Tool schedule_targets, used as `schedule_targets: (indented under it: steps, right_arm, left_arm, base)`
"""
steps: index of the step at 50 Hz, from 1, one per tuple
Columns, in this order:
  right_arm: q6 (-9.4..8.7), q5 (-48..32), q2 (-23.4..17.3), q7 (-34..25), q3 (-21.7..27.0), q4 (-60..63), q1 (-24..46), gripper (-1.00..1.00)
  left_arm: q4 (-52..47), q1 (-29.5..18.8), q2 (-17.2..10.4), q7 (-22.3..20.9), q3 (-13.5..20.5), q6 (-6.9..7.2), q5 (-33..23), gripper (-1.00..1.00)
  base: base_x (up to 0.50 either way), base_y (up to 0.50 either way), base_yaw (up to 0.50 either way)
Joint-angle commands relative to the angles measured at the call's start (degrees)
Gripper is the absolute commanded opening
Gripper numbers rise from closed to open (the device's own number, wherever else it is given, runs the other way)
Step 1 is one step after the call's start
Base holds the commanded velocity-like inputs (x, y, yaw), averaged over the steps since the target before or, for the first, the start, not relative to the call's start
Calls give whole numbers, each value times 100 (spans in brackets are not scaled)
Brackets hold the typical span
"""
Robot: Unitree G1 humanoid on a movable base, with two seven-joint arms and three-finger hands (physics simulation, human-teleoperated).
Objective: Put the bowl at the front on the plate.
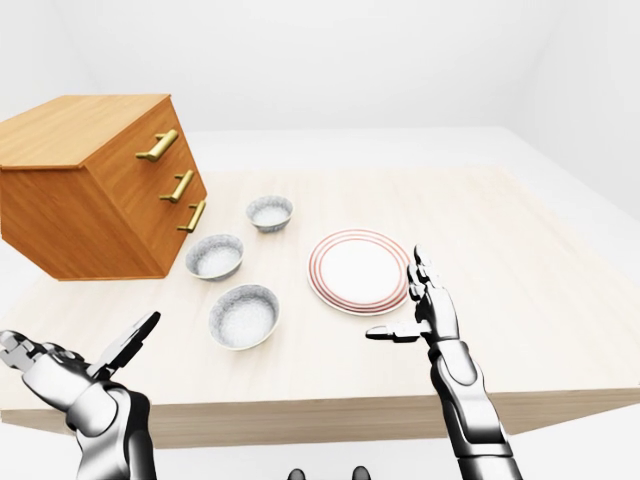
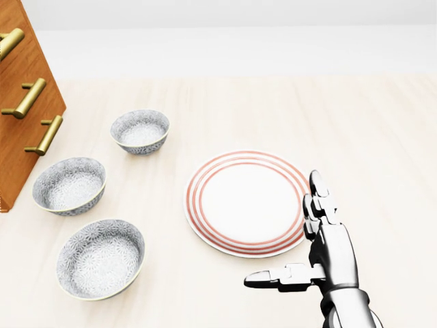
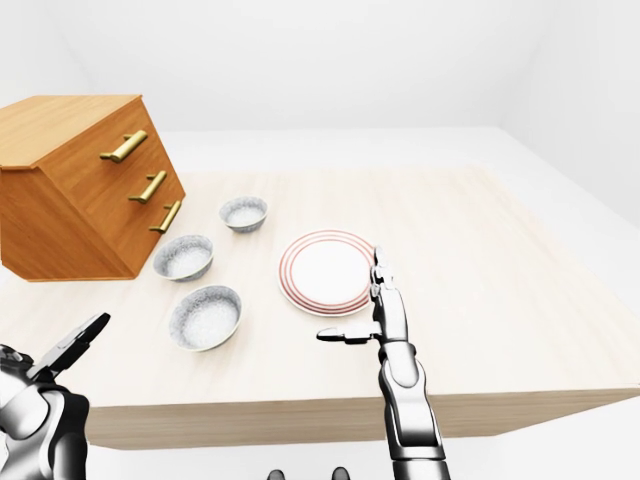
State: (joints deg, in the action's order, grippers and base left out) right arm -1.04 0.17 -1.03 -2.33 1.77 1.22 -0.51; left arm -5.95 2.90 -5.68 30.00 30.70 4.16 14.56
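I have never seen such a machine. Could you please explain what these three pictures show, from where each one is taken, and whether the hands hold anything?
These are simulator renders from a humanoid robot. All three cameras sit on its head and look over its arms: the head view looks down, the two eye views show nearly the same wider scene. On the pale wooden table lie a red-striped plate, empty, and to its left three patterned bowls: lowest bowl, middle bowl, top bowl. A wooden drawer chest stands at the left. The right hand hovers open beside the plate; the left hand, also open, shows at the eye views' lower left. Nothing is held.
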Motion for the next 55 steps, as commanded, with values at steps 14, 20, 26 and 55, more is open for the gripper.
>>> schedule_targets:
  steps: [14,20,26,55]
  right_arm:
    - [66,-26,3,-25,-8,-40,8,100]
    - [33,-15,7,-13,-2,-2,-4,100]
    - [-396,-2692,97,-196,-848,1603,218,100]
    - [-396,-6897,577,-2735,-1764,2210,1512,100]
  left_arm:
    - [121,-74,-18,0,-38,-16,-82,100]
    - [94,-51,-10,0,-45,-26,-102,100]
    - [22,-28,8,0,0,37,-6,100]
    - [72,-38,4,0,-14,34,-17,100]
  base:
    - [50,0,0]
    - [50,0,0]
    - [36,0,0]
    - [0,0,0]
